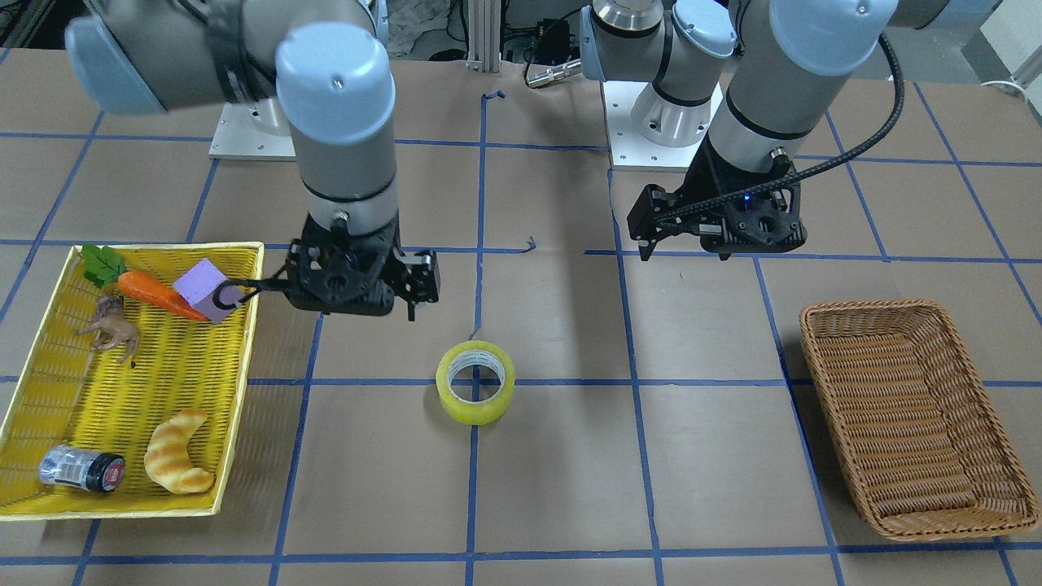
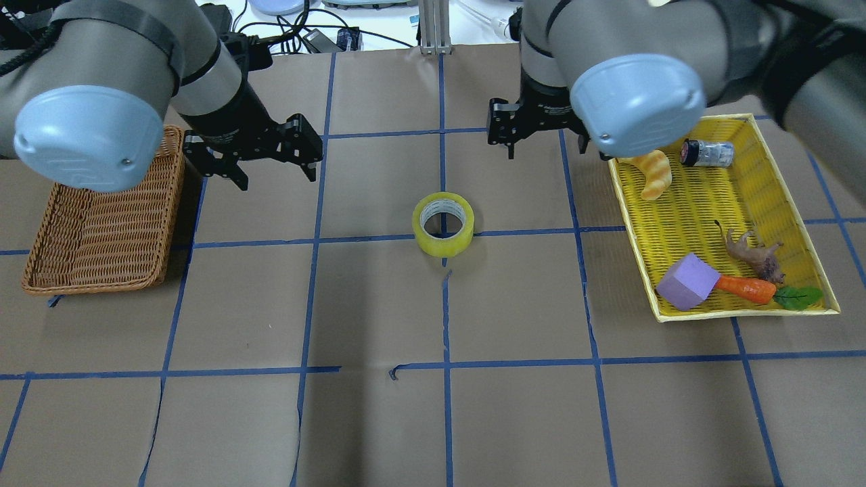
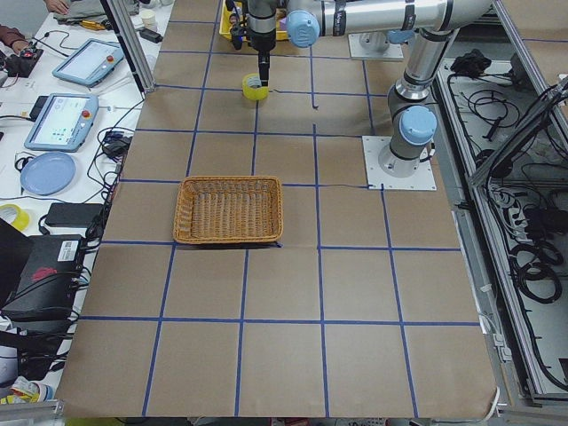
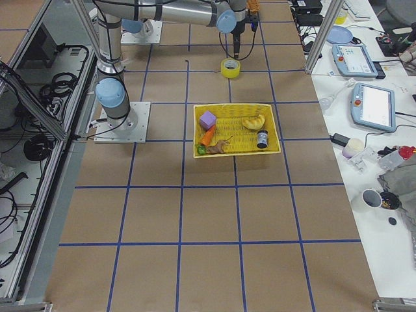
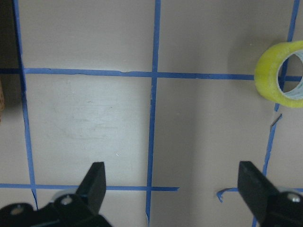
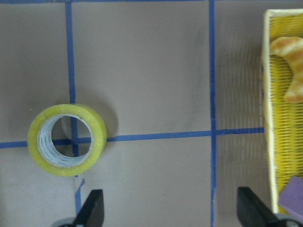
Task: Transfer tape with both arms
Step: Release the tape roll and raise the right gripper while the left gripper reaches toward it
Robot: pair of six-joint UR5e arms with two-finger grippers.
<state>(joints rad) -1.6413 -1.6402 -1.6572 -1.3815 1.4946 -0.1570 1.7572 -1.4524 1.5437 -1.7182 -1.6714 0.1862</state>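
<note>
The tape (image 2: 443, 238), a yellow roll with a whitish core, lies flat on the brown table at a crossing of blue lines; it also shows in the front view (image 1: 476, 404). My left gripper (image 2: 276, 174) hovers open and empty to the tape's left, near the wicker basket. Its wrist view shows the open gripper (image 5: 175, 189) with the tape (image 5: 270, 75) at the upper right edge. My right gripper (image 2: 547, 150) hovers open and empty to the tape's right, beside the yellow tray. Its wrist view shows the open gripper (image 6: 173, 210) with the tape (image 6: 97, 130) at the left.
A brown wicker basket (image 2: 170, 203) stands at the left, holding nothing that shows. A yellow tray (image 2: 632, 216) at the right holds a croissant toy (image 2: 653, 172), a small jar (image 2: 707, 153), a purple cube (image 2: 687, 282), a carrot toy (image 2: 747, 289) and an animal figure (image 2: 754, 251).
</note>
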